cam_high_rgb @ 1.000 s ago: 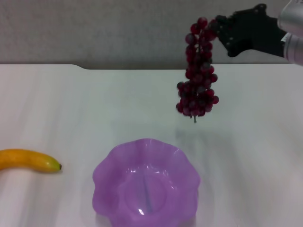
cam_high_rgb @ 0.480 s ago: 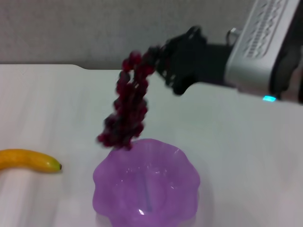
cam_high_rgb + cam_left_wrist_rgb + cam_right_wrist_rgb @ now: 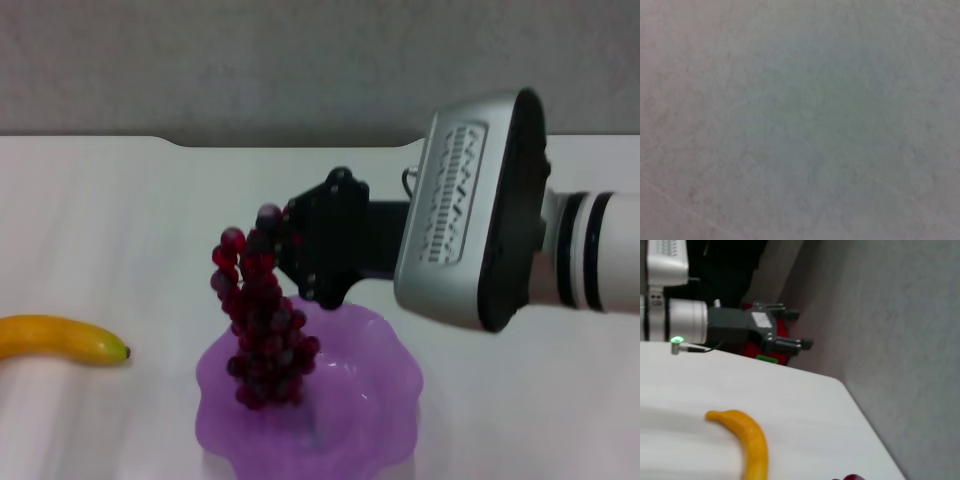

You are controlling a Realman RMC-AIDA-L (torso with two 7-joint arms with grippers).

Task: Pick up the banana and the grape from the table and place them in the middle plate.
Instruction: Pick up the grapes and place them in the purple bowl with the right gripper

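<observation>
Now, change: the grape (image 3: 262,325) bunch has swung from the plate's far-left rim to hang over its bowl; the right arm reaches further in.
Banana (image 3: 62,339): unmoved at the worktop's (image 3: 120,230) left edge, apart from the plate.
Middle plate (image 3: 385,390): near edge, open worktop either side.
Right gripper (image 3: 285,250): jaws holding the bunch's top.
Left gripper (image 3: 792,330): off the worktop's edge, jaws apart, holding nothing.
Writing: none readable.

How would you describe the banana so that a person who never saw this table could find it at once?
Start at the purple middle plate near the front of the white table, where the right gripper holds the grape over it. Look toward the robot's left edge: the banana lies flat there, apart from the plate. It is the only yellow, curved thing, with a dark tip.
</observation>
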